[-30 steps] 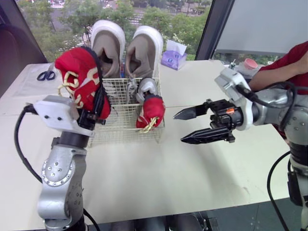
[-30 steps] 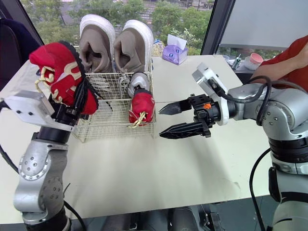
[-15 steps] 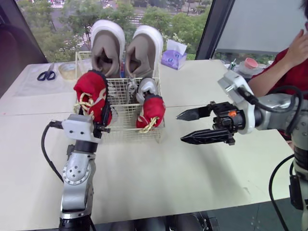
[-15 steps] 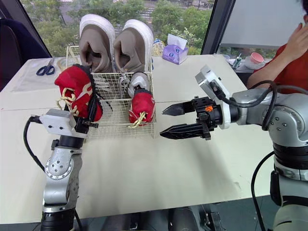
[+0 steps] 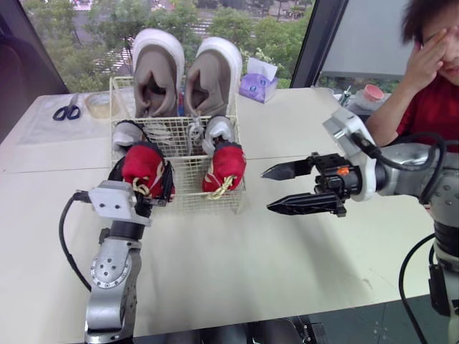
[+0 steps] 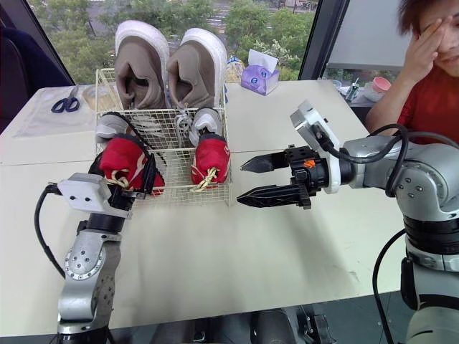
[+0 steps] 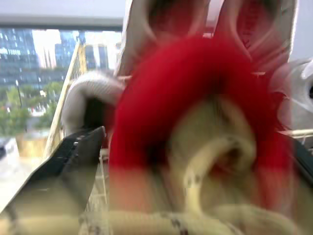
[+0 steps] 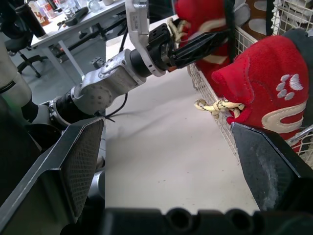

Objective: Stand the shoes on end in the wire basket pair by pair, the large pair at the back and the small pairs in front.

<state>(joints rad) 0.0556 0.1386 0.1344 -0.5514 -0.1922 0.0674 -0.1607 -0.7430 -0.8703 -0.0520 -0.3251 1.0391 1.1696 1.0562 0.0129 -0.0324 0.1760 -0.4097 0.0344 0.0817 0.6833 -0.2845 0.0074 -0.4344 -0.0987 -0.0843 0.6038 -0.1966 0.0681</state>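
1. At seven o'clock of the wire basket (image 5: 188, 180), the left gripper (image 5: 152, 188) is releasing a red shoe (image 5: 142, 165).
2. At its twelve o'clock, the large beige pair (image 5: 156, 72) is standing on end; a second red shoe (image 5: 225, 163) is leaning at five o'clock.
3. Out at three o'clock, the right gripper (image 5: 267, 190) is hovering apart, jaws released.

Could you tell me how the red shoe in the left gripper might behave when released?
The red shoe looks soft and fleecy, so it probably squashed in the left gripper rather than slipping. On end in the wire basket it may slump or tip. Its loose lace could snag the wire.
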